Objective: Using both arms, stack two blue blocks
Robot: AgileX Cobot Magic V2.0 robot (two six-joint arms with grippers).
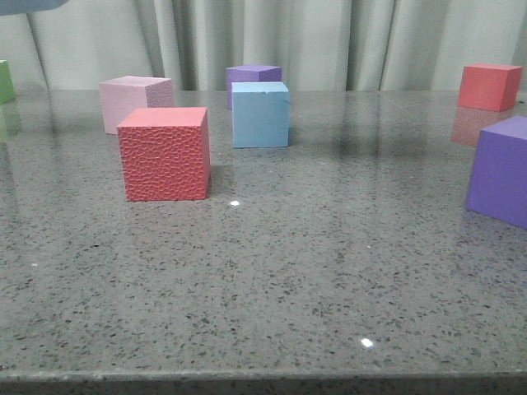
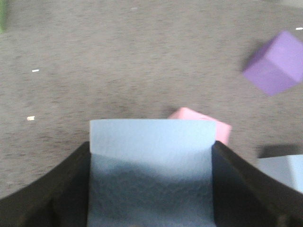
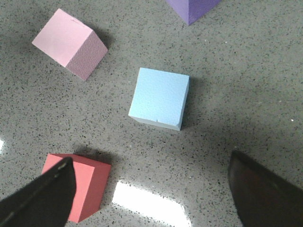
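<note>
My left gripper (image 2: 151,146) is shut on one pale blue block (image 2: 150,161), which fills the gap between its black fingers (image 2: 57,189) and is held above the table. The second blue block (image 1: 260,115) stands on the table at centre back, in front of a purple cube (image 1: 254,76). It shows in the right wrist view (image 3: 160,98) and at the edge of the left wrist view (image 2: 284,172). My right gripper (image 3: 150,158) is open and empty, high above the table, just short of that block. Neither gripper shows clearly in the front view.
A textured red cube (image 1: 165,154) and a pale pink cube (image 1: 136,100) stand left of the blue block. A purple cube (image 1: 501,171) and a red cube (image 1: 489,86) are at the right, a green one (image 1: 5,81) at the far left. Grey speckled table (image 1: 272,280).
</note>
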